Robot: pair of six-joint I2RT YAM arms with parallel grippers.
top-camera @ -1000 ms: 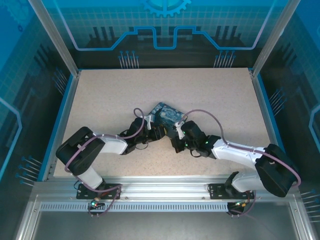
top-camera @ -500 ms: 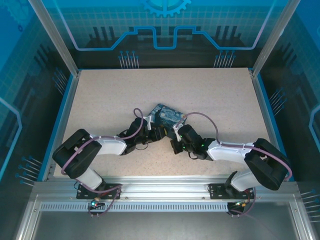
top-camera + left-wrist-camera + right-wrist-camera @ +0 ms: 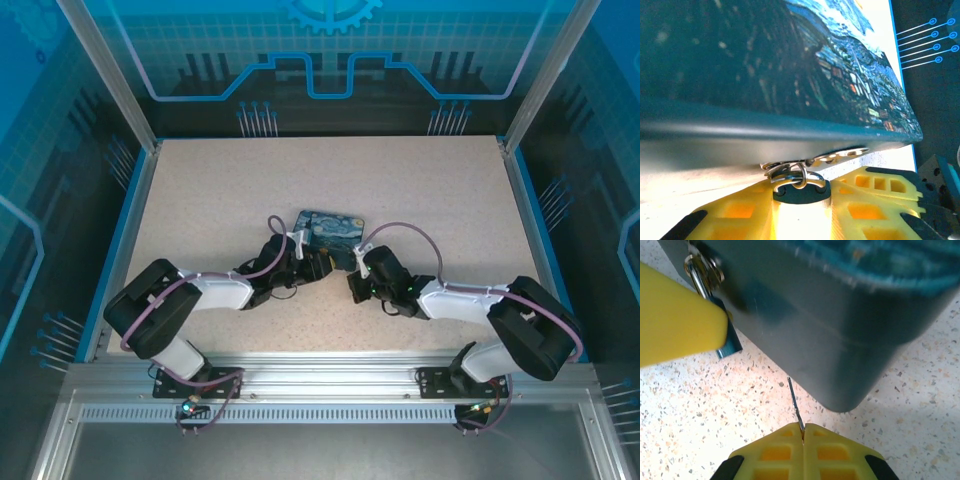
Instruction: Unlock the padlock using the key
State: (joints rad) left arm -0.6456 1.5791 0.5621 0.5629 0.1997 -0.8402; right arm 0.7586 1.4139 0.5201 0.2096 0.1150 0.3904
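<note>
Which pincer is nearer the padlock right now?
Left. The left pincer is clamped on the padlock beside the tin; the right pincer, pinching the key, sits apart from it.

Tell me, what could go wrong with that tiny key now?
The key is pinched by just its end in the right gripper, so it might twist or slip if pushed. It points at the tin, while the padlock, held by the left gripper, sits off to one side, so it might hit the tin instead.
</note>
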